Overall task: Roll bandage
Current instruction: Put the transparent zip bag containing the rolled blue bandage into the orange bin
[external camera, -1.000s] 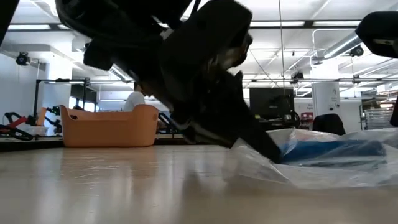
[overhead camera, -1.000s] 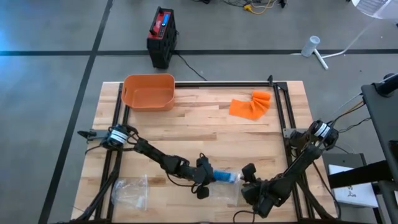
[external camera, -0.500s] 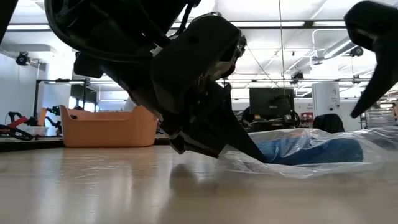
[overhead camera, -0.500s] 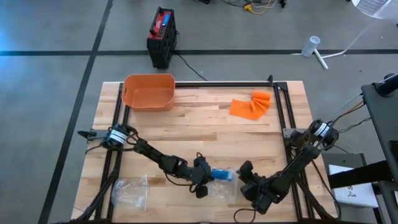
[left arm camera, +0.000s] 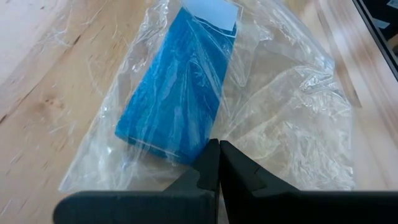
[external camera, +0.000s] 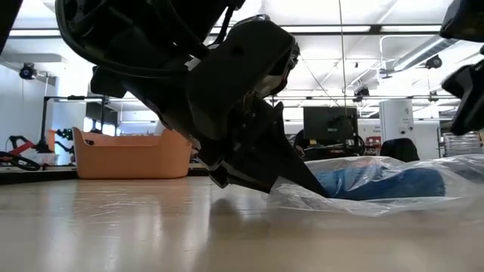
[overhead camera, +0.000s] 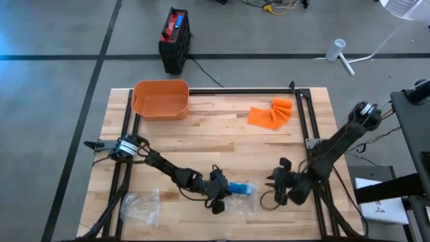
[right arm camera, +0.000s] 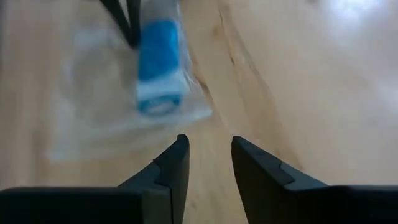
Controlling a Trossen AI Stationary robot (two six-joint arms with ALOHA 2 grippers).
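Two grippers: in use near the tabletop's front edge.
Left gripper: clenched on clear bag, pinning it so the blue bandage roll is kept in place.
Right gripper: parted, empty, held just beside the bag's mouth.

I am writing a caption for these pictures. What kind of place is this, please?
Probably a robotics lab or workshop. A wooden table stands on a grey concrete floor marked with tape. In the low view, a monitor and ceiling lights show in an open room behind.

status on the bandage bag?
Left gripper shut on clear bag. Right gripper open, clear of it. Blue bandage inside bag. Nothing in the way.
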